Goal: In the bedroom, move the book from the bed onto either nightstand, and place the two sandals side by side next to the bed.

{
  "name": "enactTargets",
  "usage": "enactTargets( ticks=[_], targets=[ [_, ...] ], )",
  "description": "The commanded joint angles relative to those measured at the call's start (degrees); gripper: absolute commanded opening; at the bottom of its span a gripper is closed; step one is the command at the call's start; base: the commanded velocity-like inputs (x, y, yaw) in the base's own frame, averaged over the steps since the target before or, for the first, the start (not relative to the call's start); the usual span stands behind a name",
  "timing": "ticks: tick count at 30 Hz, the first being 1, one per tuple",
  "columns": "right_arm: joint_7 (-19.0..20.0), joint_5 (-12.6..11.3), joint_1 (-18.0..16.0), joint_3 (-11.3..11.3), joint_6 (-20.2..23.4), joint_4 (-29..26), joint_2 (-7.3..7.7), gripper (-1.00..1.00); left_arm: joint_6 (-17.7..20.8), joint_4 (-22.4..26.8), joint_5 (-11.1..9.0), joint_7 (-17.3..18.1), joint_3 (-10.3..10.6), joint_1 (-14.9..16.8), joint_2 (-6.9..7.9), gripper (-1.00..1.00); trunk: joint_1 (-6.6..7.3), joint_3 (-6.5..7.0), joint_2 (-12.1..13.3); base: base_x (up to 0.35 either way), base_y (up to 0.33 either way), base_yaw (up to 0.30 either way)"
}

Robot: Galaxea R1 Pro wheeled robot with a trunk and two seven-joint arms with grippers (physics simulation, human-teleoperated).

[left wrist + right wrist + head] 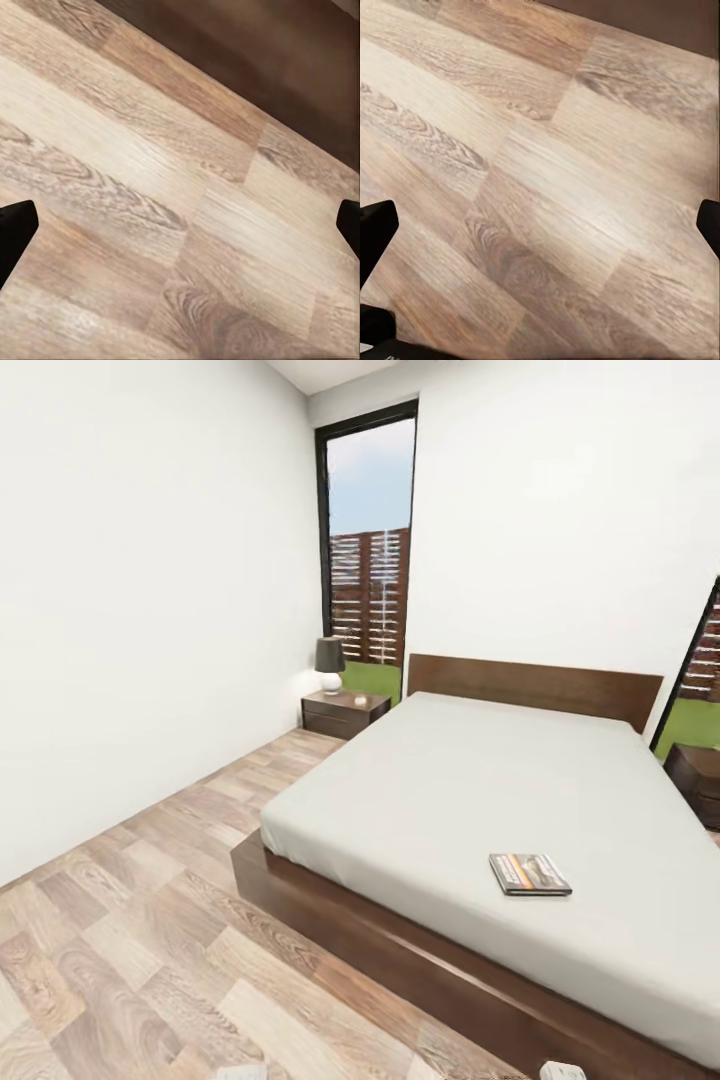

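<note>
The book (529, 874) lies flat on the pale mattress of the bed (450, 780), near its foot end and toward the right side. One nightstand (343, 713) stands left of the headboard, and another nightstand (697, 780) shows partly at the right edge. The two sandals are out of view. My left gripper (181, 229) hangs open over bare wood floor, beside the bed's dark frame (285, 67). My right gripper (541, 229) is also open above floor planks, with nothing between its fingers.
A dark-shaded lamp (330, 663) and a small pale object (360, 700) sit on the left nightstand. A strip of wood floor (150, 920) runs between the white wall (130, 610) and the bed. Tall windows (368, 550) flank the headboard.
</note>
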State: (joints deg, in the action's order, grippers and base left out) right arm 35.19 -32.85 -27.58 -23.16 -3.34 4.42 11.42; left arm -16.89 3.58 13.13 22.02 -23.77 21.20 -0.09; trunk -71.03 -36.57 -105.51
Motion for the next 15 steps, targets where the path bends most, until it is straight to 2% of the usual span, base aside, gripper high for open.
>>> enactTargets(
  ticks=[1,15],
  targets=[
    [0.3,-0.4,-0.1,-0.5,-0.3,0.2,-0.04,1.0,-0.2,0.0,0.6,0.1,-0.5,0.0,0.0,1.0,0.01,-0.06,0.0,0.0,0.0,-0.283],
    [0.3,-0.4,-0.1,-0.5,-0.3,0.2,0.0,1.0,-0.2,0.0,0.6,0.1,-0.5,0.0,0.0,1.0,0.01,-0.06,0.0,0.0,0.0,-0.283]
  ],
)
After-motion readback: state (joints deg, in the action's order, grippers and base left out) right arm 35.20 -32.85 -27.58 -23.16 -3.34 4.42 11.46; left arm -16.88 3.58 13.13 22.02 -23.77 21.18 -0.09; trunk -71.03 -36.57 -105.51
